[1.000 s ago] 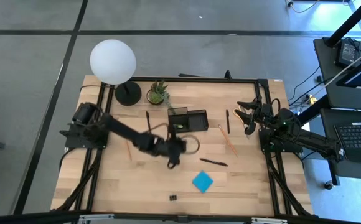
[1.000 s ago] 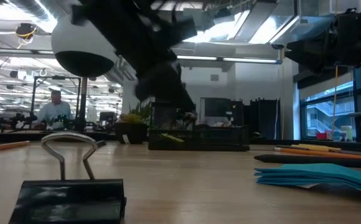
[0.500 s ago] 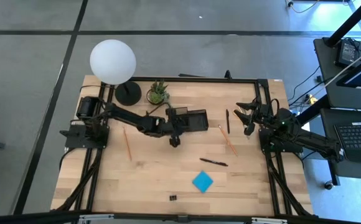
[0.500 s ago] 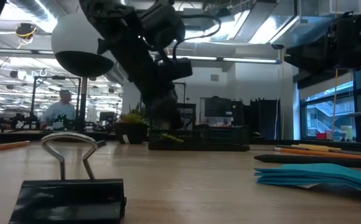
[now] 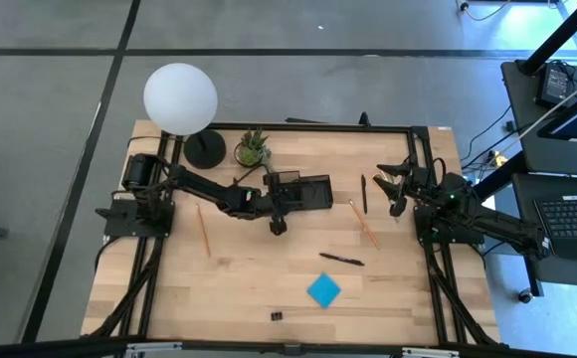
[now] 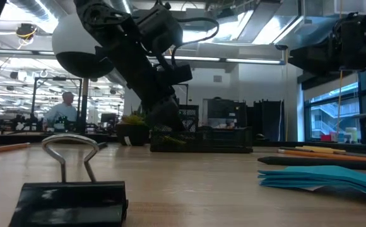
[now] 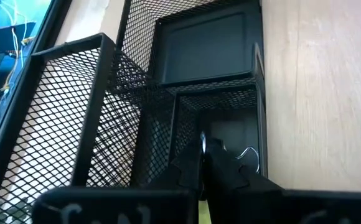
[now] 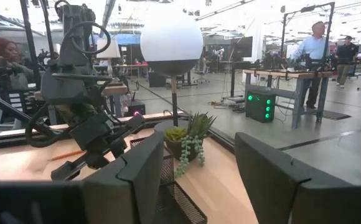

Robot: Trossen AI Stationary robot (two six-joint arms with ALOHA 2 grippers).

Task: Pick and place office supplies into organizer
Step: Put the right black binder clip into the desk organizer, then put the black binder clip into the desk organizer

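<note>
The left pincer (image 5: 280,204) hangs over the organizer (image 5: 313,193) near the table's (image 5: 239,288) centre, toward twelve o'clock, its fingers (image 7: 190,168) pressed narrow on a small wire-handled clip (image 7: 246,155) inside a mesh compartment; the right pincer (image 5: 396,184) waits at three o'clock, jaws wide, holding nothing; pens (image 5: 340,260), an orange pencil (image 5: 204,230) at nine o'clock, a blue sticky-note pad (image 5: 323,289) and a black clip (image 5: 278,316) at six o'clock lie loose on the wood.

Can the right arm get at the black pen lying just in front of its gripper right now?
Probably yes. The right gripper is open, and the black pen lies on bare wood close beside it with nothing between; the left gripper is over at the organizer.
</note>
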